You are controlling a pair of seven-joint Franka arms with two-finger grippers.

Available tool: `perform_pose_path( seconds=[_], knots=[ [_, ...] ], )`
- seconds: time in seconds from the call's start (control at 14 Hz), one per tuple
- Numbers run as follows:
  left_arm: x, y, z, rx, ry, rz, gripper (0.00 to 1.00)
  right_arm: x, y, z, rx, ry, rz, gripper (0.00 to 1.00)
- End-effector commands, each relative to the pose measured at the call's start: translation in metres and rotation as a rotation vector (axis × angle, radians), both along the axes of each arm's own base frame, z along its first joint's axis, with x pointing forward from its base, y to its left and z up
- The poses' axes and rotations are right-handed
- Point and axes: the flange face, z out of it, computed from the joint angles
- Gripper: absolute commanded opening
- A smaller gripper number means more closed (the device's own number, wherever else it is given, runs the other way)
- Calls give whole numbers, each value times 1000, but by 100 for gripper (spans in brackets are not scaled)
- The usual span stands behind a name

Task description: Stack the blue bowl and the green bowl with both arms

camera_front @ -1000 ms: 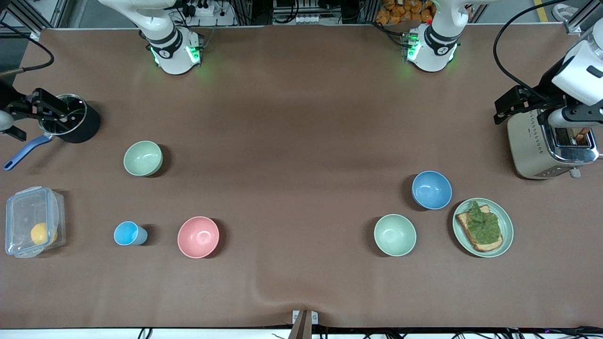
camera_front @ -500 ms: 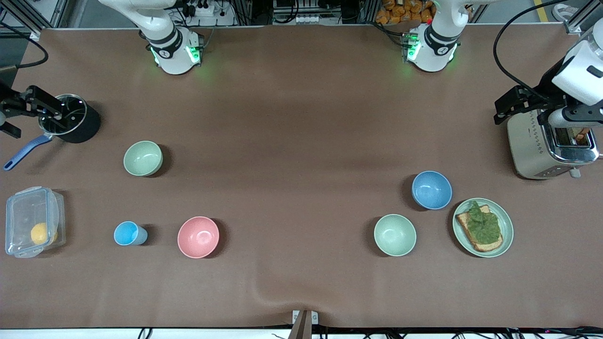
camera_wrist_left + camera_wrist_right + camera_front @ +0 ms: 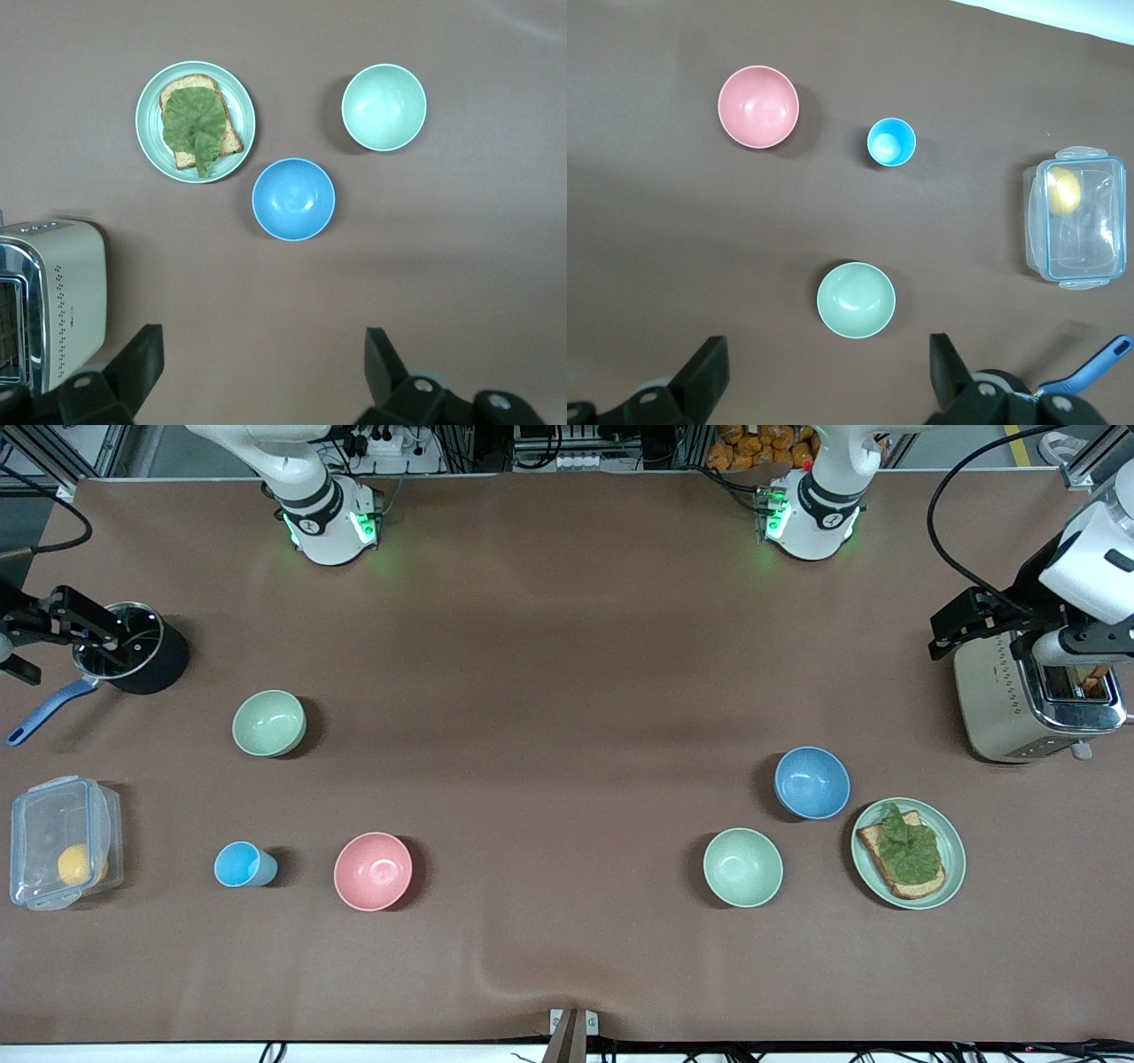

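You are hovering both spread-fingered grippers: left gripper (image 3: 257,367) beside the toaster (image 3: 1036,700), so reach the blue bowl (image 3: 811,782) first; right gripper (image 3: 824,372) is hanging well apart, near the green bowl (image 3: 269,723).

The blue bowl (image 3: 811,782) sits hemmed in, the toast plate (image 3: 955,855) just beside it and a pale green bowl (image 3: 742,867) near; bare table (image 3: 549,717) lies toward the bases.

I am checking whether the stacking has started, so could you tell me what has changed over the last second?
Almost nothing: the right gripper still hovers over the black pot at the right arm's end. It is open and empty. The left gripper, open over the toaster, the blue bowl and green bowl stayed put.
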Motion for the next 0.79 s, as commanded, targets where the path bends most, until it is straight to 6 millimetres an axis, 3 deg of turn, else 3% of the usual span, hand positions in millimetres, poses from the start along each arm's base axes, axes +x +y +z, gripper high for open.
perform_pose_path(
  seconds=[0.0,0.14,0.29,0.36,0.57,0.71],
  knots=[
    [7,1,-6,-7,-8,25,100,-7,4,5,5,5,-55,100],
    [14,2,-6,-18,-25,32,100,-7,7,5,5,5,-52,100],
    [17,30,-1,-22,-35,64,100,-6,7,4,5,5,-52,100],
    [22,42,-10,-25,-22,86,100,-7,8,5,5,4,-50,100],
    [37,32,-39,-10,26,65,100,-6,7,4,5,5,-52,100],
    [45,37,-59,22,57,66,100,-7,4,4,5,8,-56,100]
  ],
)
